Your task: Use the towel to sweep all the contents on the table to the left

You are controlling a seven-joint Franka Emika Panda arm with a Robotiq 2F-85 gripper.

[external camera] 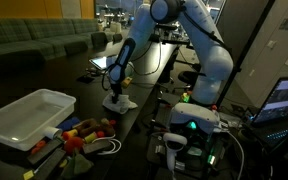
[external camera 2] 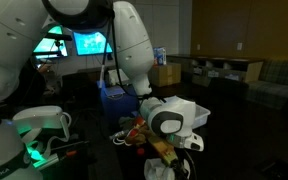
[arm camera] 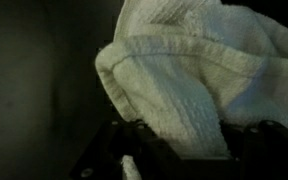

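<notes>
Presently my gripper (external camera: 115, 88) is clenched on the bunched towel (arm camera: 184, 80), which, hanging in a narrow wad, may slip past the toys (external camera: 84, 128) and leave some unswept.

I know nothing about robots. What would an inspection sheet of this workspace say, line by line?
Surface: dark table, dimly lit.
Job's things: white towel, bunched up right at the tool; small colourful items lie in a loose pile near the table's edge.
Clutter: white bin beside the items; it looks empty.
Tool: tool closed on the towel, low over the table.
Cables: pale looped cord next to the items.
Surroundings: couch, laptop, monitor and cardboard box.
</notes>
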